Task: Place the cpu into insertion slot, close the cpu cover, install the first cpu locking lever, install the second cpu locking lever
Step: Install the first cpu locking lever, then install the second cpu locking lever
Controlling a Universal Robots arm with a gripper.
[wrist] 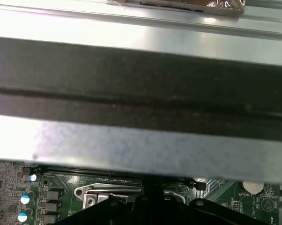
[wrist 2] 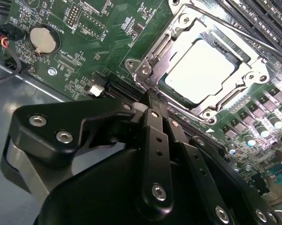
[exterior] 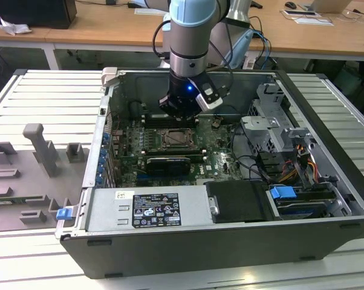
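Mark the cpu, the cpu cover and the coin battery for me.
cpu (wrist 2: 200, 65): second wrist view, middle of its bright metal top face.
cpu cover (wrist 2: 171, 44): second wrist view, silver frame bar beside the chip.
coin battery (wrist 2: 43, 39): second wrist view, centre of its round face.

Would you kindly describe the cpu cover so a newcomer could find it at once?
Inside the open computer case, look at the green motherboard just beyond the gripper. The cpu cover is the silver metal frame lying closed around the pale square cpu, unlike the long black memory slots beside it.
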